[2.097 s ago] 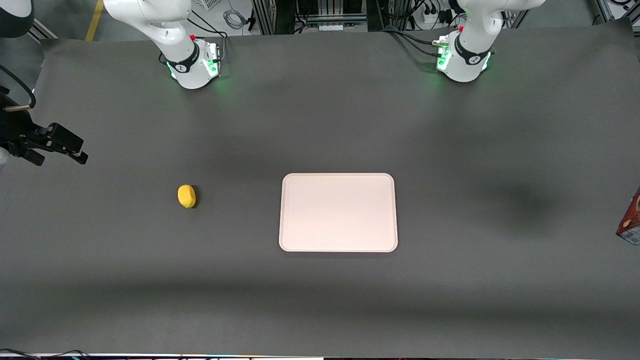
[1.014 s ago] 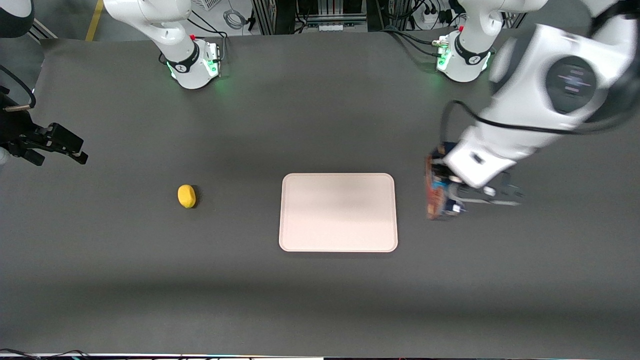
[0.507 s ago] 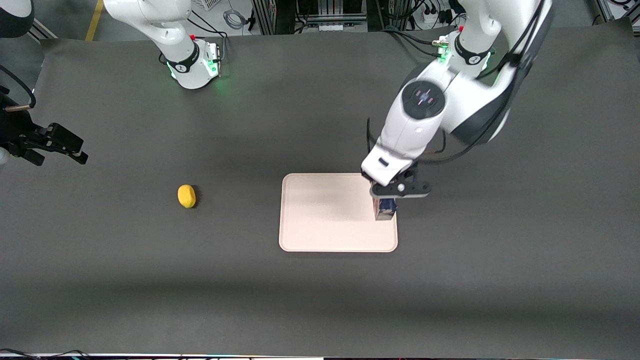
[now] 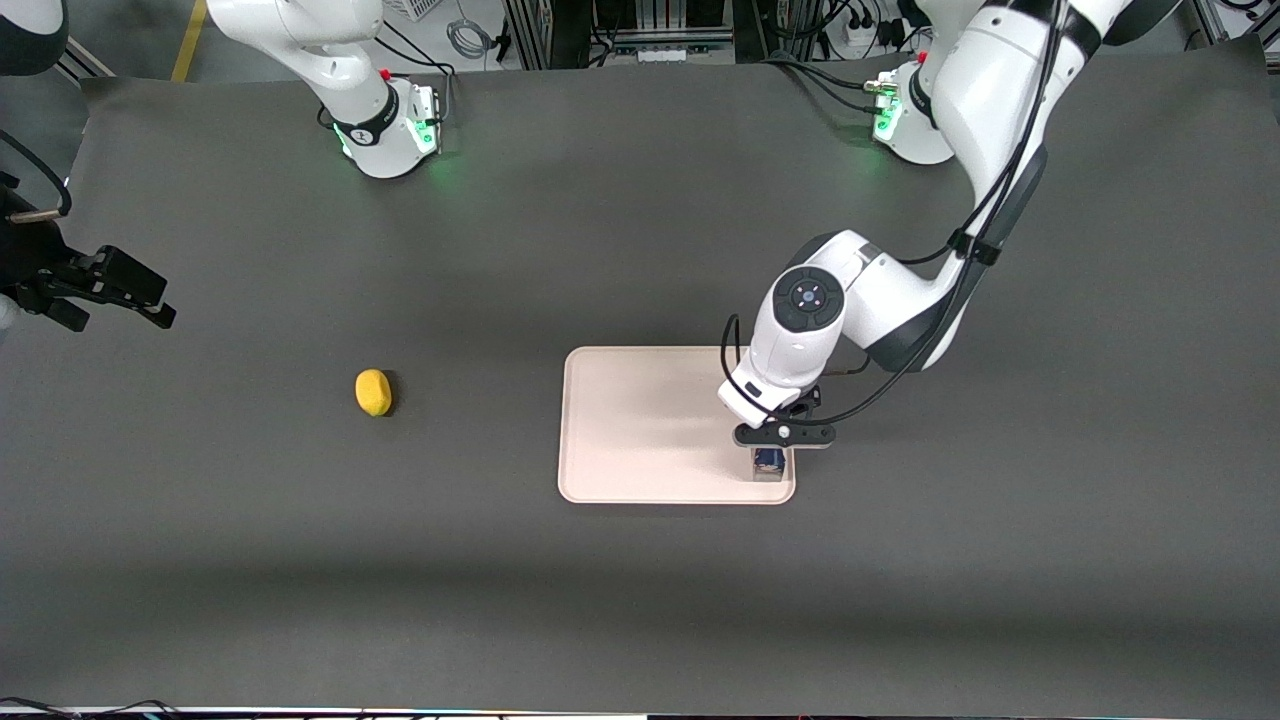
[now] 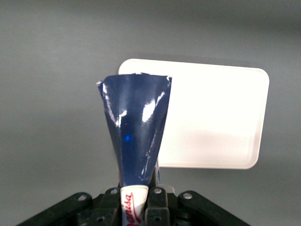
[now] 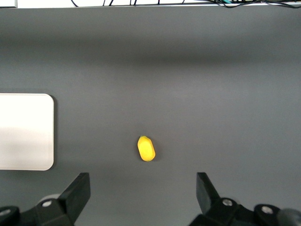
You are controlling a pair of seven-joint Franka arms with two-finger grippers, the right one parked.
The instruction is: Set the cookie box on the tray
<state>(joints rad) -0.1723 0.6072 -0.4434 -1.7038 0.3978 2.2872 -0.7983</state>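
Note:
My gripper [image 4: 769, 452] hangs over the corner of the pale pink tray [image 4: 650, 425] that is nearest the front camera at the working arm's end. It is shut on the dark navy cookie box [image 4: 768, 463], which pokes out below the fingers, upright. In the left wrist view the cookie box [image 5: 136, 134] stands out from between the black fingers [image 5: 157, 207], its navy face glossy and a white end with red lettering held at the jaws. The tray [image 5: 216, 117] lies below it. Whether the box touches the tray cannot be told.
A small yellow rounded lump [image 4: 373, 391] lies on the dark grey table cover [image 4: 300, 560] toward the parked arm's end, well apart from the tray. The same yellow lump [image 6: 146, 148] and one tray [image 6: 23, 132] edge show in the right wrist view.
The working arm swung in from its end of the table carrying the cookie box. Over the last half second it moved nearer the front camera and lower over the tray's corner.

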